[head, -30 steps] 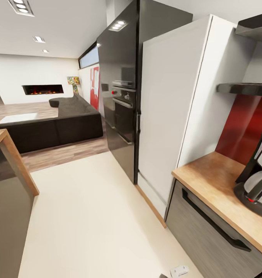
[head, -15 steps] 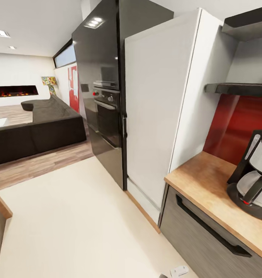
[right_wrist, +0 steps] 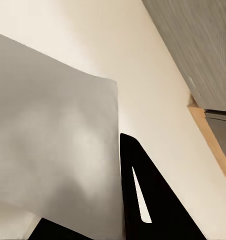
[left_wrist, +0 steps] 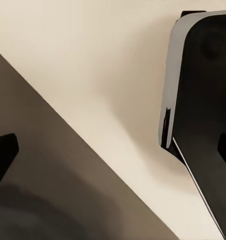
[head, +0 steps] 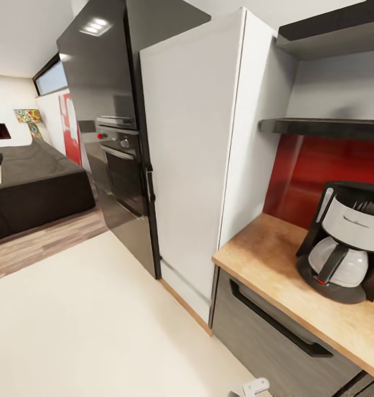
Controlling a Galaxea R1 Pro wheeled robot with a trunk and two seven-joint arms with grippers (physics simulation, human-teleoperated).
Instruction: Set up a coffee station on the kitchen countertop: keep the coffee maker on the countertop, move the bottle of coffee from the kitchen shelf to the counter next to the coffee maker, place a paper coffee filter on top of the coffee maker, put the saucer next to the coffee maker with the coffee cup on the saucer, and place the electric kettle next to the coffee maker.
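The black drip coffee maker with its glass carafe and grey-white upper housing (head: 344,242) stands upright at the lower right of the head view, on the light wooden countertop (head: 264,256), under the dark wall shelf (head: 325,128). It sits forward and to the robot's right, so I would judge the right arm nearer. The wrist views look down at cream floor (left_wrist: 93,60), and I cannot tell whether either hand is released or clenched.

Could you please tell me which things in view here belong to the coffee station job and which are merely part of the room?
Job: coffee maker; countertop; shelf.
Room: oven; sofa; tall white cabinet.
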